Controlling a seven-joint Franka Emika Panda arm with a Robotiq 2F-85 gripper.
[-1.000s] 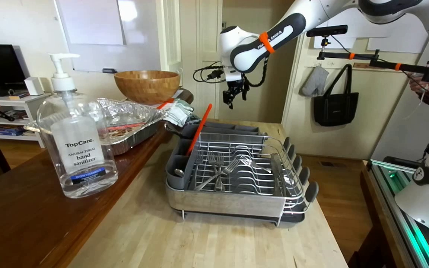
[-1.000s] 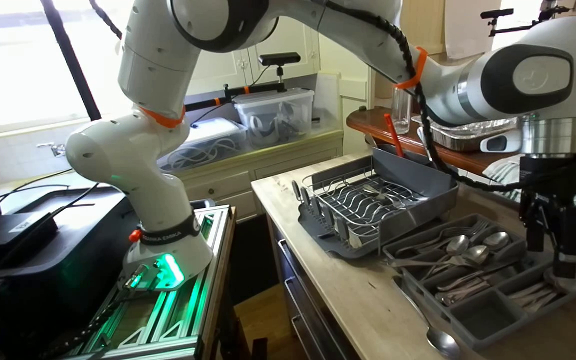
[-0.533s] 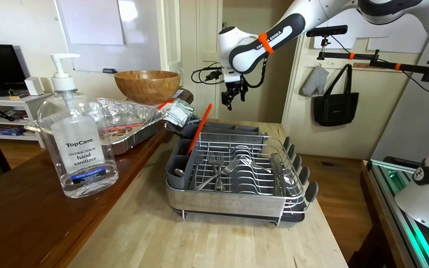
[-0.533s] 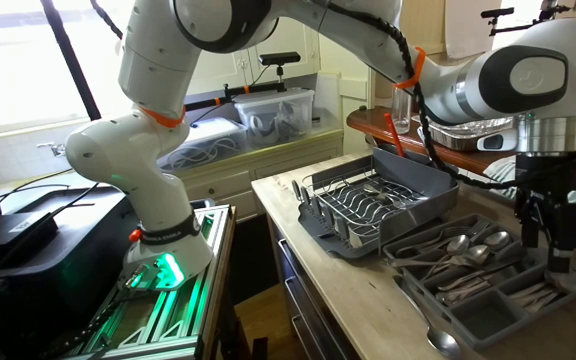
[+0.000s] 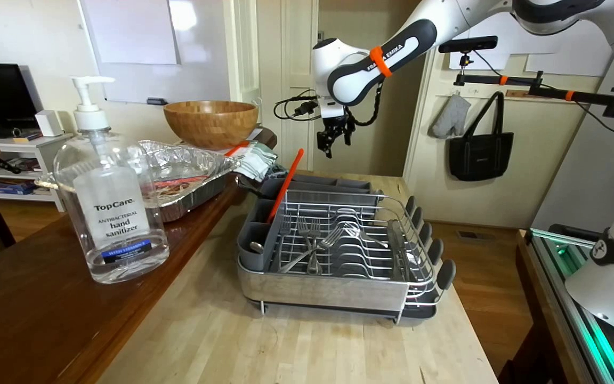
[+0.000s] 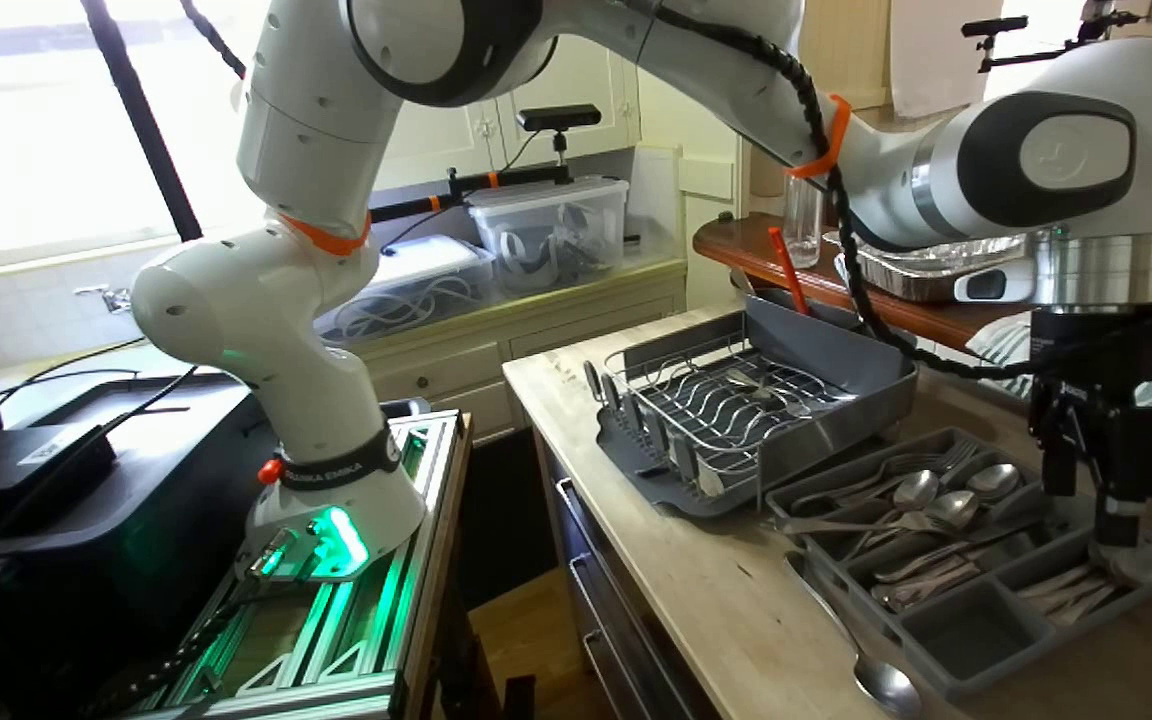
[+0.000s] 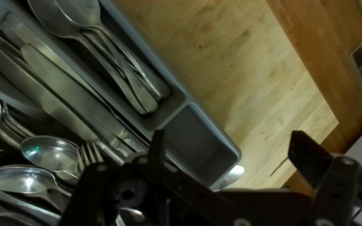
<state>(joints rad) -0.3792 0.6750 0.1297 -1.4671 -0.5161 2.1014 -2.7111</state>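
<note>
Gripper [image 7: 228,133] is hanging point-down by the gray cutlery tray [image 7: 196,147], jaws standing pretty wide apart and not gripping anything. Can't tell how high it's hovering, since in an exterior view one fingertip [image 6: 1123,528] is overlapping the big spoons [image 7: 83,12] in their outer-edge compartment. Tray's sitting on the light wood counter [image 6: 736,610], just beside the dish rack [image 6: 841,430], and the knives [image 7: 71,89] are lying side by side in the long slot next to the big spoons. Past those, toward the left of the wrist view, more spoons [image 7: 19,179] and a fork [image 7: 90,157] are lying all jumbled together. One loose spoon [image 6: 884,683] is also resting on the counter just outside the tray, and its round end is peeking out past the tray's corner in the wrist view.

Over in the rack, some forks [image 5: 331,238] and table knives [image 5: 395,242] are lying around loose, and a red utensil [image 5: 285,186] is leaning up out of the gray side caddy [image 5: 253,261]. Up on the dark wood ledge [image 5: 35,320], a hand sanitizer bottle [image 5: 115,213] is standing upright, with a foil pan [image 5: 200,194] and a big wooden bowl [image 5: 211,125] showing behind it
</note>
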